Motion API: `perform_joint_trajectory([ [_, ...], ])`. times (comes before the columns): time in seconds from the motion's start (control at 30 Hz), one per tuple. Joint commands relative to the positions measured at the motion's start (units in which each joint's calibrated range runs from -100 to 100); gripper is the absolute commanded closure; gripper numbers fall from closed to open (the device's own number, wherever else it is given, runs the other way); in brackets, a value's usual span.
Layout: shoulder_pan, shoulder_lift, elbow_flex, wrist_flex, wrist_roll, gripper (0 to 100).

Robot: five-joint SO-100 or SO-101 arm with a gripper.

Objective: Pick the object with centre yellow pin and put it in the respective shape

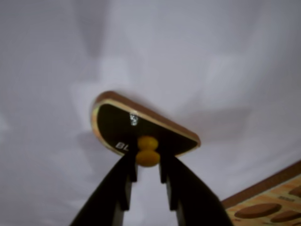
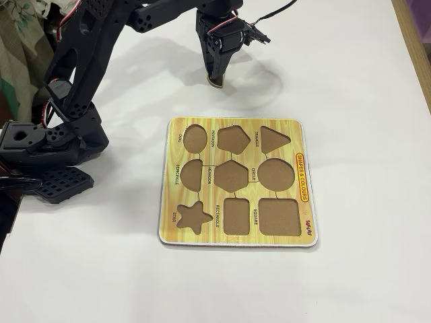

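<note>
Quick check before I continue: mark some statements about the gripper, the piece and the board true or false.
1. The gripper is closed on the yellow pin of a black semicircle piece. True.
2. The piece already sits in a recess. False: the fixed view shows it held above bare table, beyond the puzzle board.
3. Every recess in the board is empty. True.
4. The semicircle recess is in the board's right column in the fixed view. False: it is in the left column, middle row.
5. The board lies under the gripper. False: it lies apart, nearer the camera.
</note>
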Motion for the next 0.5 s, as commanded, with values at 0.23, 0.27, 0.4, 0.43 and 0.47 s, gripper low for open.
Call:
perform_joint_trajectory([
  [0.23, 0.6, -1.3, -3.0, -2.5, 0.0, 94],
  [0.27, 0.6, -1.3, -3.0, -2.7, -0.2, 94],
  [0.4, 0.6, -1.2, -3.0, -2.9, -0.2, 94],
  [0.43, 0.6, -1.2, -3.0, -2.9, -0.1, 94],
  [0.47, 0.6, -1.2, -3.0, -2.9, 0.0, 94],
])
